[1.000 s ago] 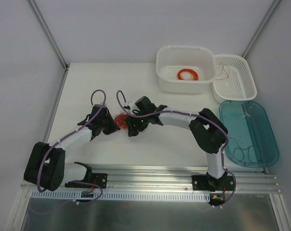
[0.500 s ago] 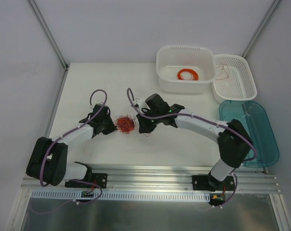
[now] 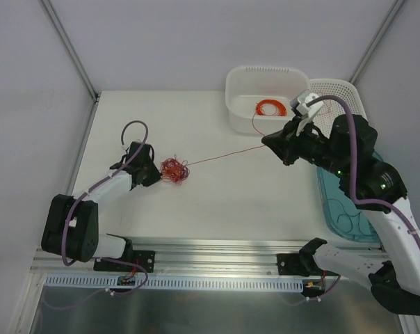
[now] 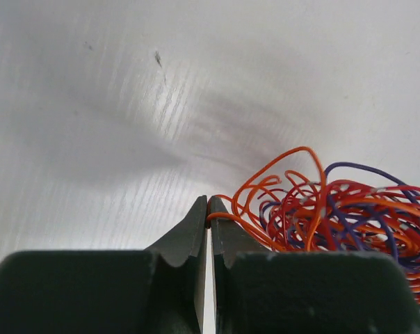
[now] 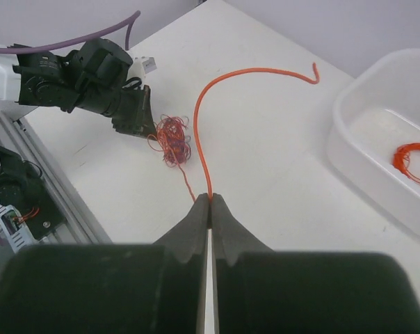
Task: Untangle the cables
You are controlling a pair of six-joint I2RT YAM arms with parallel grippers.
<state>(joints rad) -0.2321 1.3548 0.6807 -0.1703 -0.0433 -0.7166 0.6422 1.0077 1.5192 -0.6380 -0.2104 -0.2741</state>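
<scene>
The cables [image 3: 174,169] are a small red, orange and purple knot lying left of the table's middle. My left gripper [image 3: 156,174] sits at the knot's left side. In the left wrist view the left gripper [image 4: 208,209] is shut on an orange loop of the knot [image 4: 349,216]. My right gripper [image 3: 269,141] is raised at the right, shut on one orange strand [image 3: 224,154] stretched from the knot. From the right gripper [image 5: 210,200], the strand [image 5: 199,125] has a free end curling up and away.
A white tub [image 3: 265,68] at the back right holds a neat orange ring coil [image 3: 271,108]. Beside it is a perforated white basket [image 3: 359,122] with a thin wire inside. A teal tray [image 3: 391,209] lies along the right edge, partly under my right arm.
My right gripper has closed on a strand and swung up and to the right, drawing it out of the knot. The left gripper has shifted slightly left, still pinching the knot.
</scene>
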